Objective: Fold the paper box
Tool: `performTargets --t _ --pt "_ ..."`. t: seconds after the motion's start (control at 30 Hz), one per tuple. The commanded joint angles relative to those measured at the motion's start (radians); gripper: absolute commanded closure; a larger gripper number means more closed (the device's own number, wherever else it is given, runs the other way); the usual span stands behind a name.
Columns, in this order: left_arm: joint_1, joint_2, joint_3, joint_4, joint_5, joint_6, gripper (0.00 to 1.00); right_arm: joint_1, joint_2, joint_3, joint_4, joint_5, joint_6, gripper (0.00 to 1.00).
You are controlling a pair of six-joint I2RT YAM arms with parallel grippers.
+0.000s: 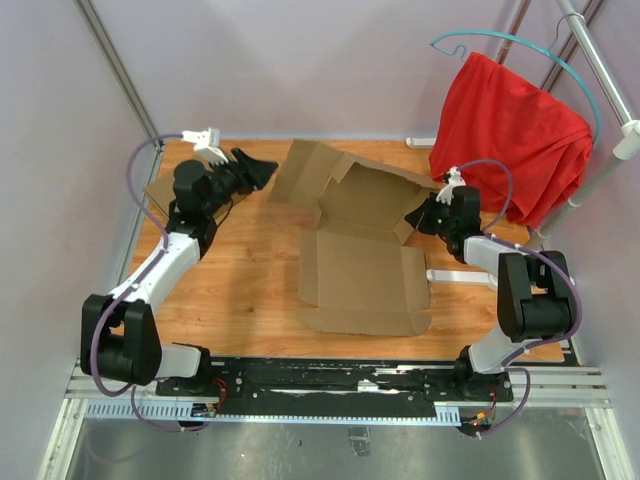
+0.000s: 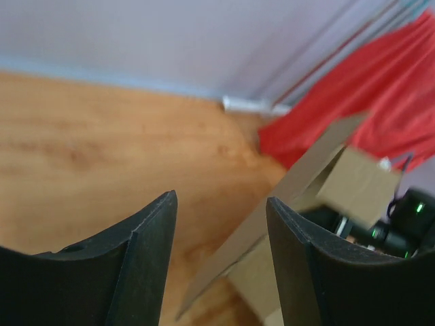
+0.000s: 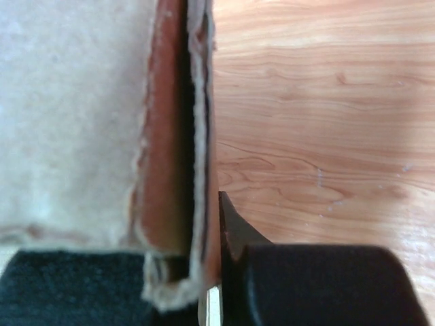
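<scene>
At the left pincer (image 1: pixel 262 172) (image 2: pixel 221 200): parted to a middling gap, gripping nothing, a raised cardboard flap's edge and bare wood visible between the two dark fingers (image 2: pixel 143 258). Tips aimed at the raised left flap of the paper box (image 1: pixel 360 270) (image 2: pixel 299 176) (image 3: pixel 68 115), just beside its edge. Touching or not, impossible to tell.

At the right pincer (image 1: pixel 415 217) (image 3: pixel 194 272): clamped tight on the paper box at its back right corner, a ragged doubled cardboard edge pinched between the pads.

Paper box in the middle of the wooden surface (image 1: pixel 240 290), between the two arms, only partly formed. Broad front panel flat on the wood, with a narrow flap along its near edge. Back part lifted into slanting walls and flaps.

Around it: red cloth (image 1: pixel 510 130) (image 2: pixel 380 88) draped on a teal hanger (image 1: pixel 500 40) at the back right, hung from a pale rack (image 1: pixel 610 90), just behind the right arm. In the left wrist view, that cloth beyond the raised flap. Separate scrap of cardboard (image 1: pixel 160 190) flat on the wood at the far left, partly under the left arm.
</scene>
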Motion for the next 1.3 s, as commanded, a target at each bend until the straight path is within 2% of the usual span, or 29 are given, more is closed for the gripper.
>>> performTargets --t 0.0,0.13,0.23,0.53,0.8,0.93,1.27 --pt "0.011 0.025 -0.151 0.159 0.162 -0.048 0.39 -0.007 0.012 0.059 0.042 -0.111 0.031 0.99" --pt "0.011 0.024 -0.298 0.291 0.114 -0.059 0.39 -0.007 0.012 0.068 0.031 -0.129 0.01 0.99" --pt "0.012 0.028 -0.351 0.404 0.131 -0.083 0.38 -0.007 0.011 0.072 0.027 -0.15 -0.002 0.99" --pt "0.012 0.091 -0.398 0.709 0.326 -0.189 0.38 -0.006 0.011 0.088 -0.048 -0.157 -0.063 0.99" --pt "0.012 0.009 -0.437 0.707 0.309 -0.148 0.37 0.002 0.021 0.098 -0.079 -0.151 -0.099 0.99" --pt "0.012 0.016 -0.41 0.682 0.381 -0.145 0.37 0.009 0.024 0.106 -0.078 -0.163 -0.104 0.99" --pt "0.004 0.101 -0.437 0.878 0.505 -0.289 0.39 0.073 0.025 0.138 -0.147 -0.109 -0.159 0.99"
